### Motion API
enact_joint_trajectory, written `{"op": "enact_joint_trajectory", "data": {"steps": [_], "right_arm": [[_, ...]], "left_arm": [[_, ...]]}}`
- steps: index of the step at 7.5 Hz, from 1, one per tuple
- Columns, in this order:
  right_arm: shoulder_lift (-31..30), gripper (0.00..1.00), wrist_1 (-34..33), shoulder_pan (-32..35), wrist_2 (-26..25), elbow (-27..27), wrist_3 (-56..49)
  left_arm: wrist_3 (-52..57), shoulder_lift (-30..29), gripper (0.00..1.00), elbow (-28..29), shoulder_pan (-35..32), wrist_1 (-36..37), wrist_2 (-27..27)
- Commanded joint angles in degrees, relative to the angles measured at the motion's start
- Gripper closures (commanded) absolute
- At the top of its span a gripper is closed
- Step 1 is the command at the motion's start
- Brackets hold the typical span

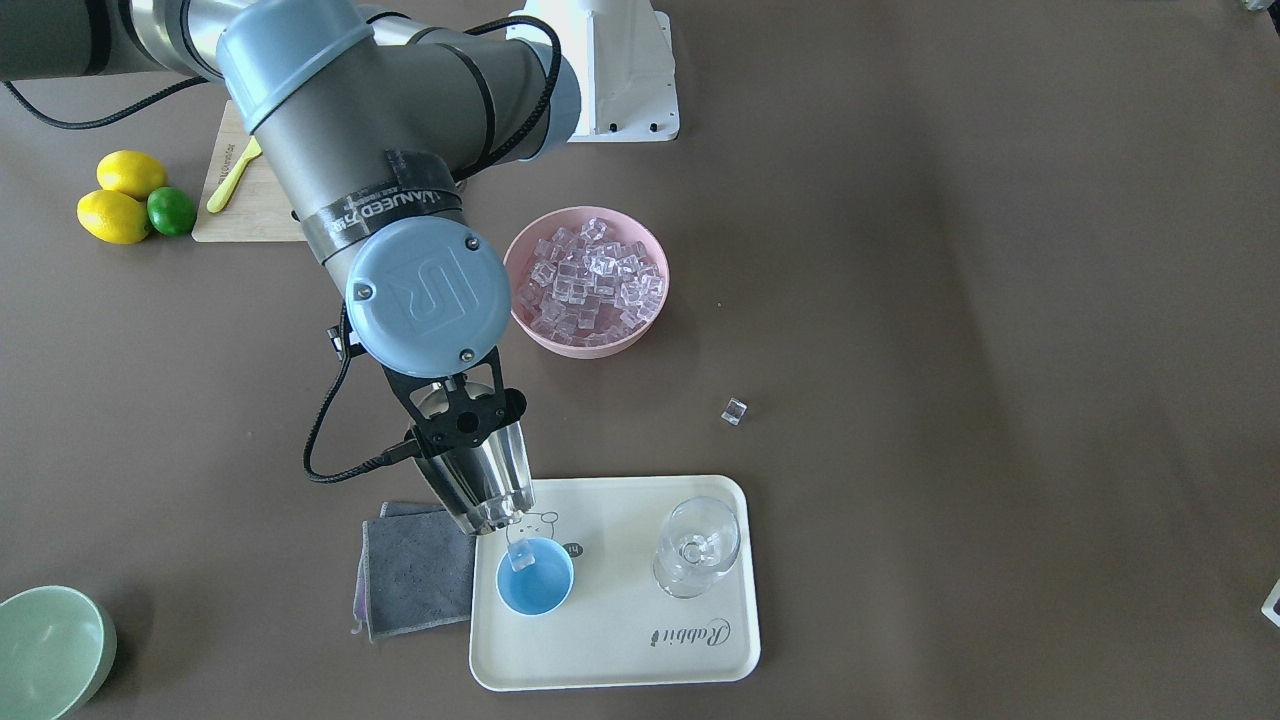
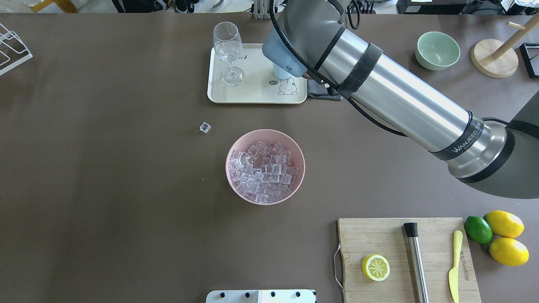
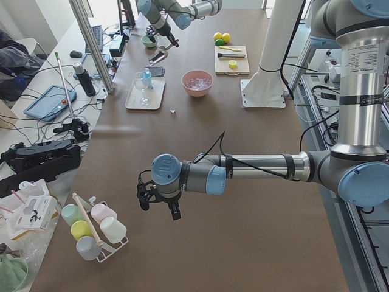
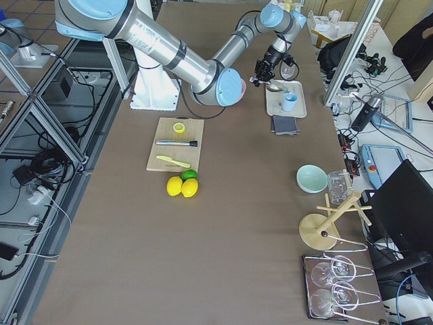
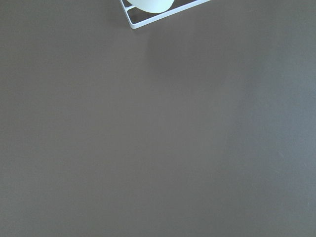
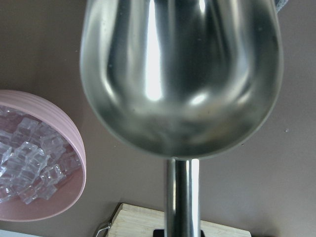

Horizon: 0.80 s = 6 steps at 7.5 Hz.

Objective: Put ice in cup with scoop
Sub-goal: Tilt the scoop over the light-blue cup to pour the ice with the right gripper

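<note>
My right gripper (image 1: pixel 450 395) is shut on the handle of the steel scoop (image 1: pixel 492 482), mostly hidden under the wrist. The scoop is tipped down over the light-blue cup (image 1: pixel 535 578), which stands on the cream tray (image 1: pixel 620 650). One ice cube (image 1: pixel 521 556) lies in the cup. In the right wrist view the scoop's trough (image 6: pixel 182 74) looks empty. The pink bowl (image 1: pixel 640 320) behind holds many ice cubes (image 1: pixel 590 280). In the overhead view my arm hides most of the cup (image 2: pixel 280 72). My left gripper (image 3: pixel 159 205) hangs far off; it is open.
A loose ice cube (image 1: pixel 734 411) lies on the table. A stemmed glass (image 1: pixel 697 545) stands on the tray, and a grey cloth (image 1: pixel 415 580) lies beside it. A green bowl (image 1: pixel 50 650), lemons (image 1: pixel 115 215), a lime (image 1: pixel 171 211) and a cutting board (image 2: pixel 408 235) with a steel cylinder (image 2: pixel 417 265) are around.
</note>
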Motion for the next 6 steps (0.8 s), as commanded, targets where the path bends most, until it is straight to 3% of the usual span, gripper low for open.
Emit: {"op": "enact_joint_trajectory", "data": {"steps": [1, 3, 6], "right_arm": [[1.33, 1.0, -0.02, 0.0, -0.01, -1.71, -0.06], [0.89, 1.0, 0.24, 0.0, -0.01, -1.19, -0.06], [-4.54, 1.0, 0.25, 1.66, -0.45, 8.97, 0.81]], "left_arm": [[-3.87, -0.21, 0.02, -1.23, 0.51, 0.42, 0.11], [-4.07, -0.12, 0.02, -2.11, 0.69, 0.42, 0.29], [0.47, -0.04, 0.02, -1.94, 0.69, 0.24, 2.21]]}}
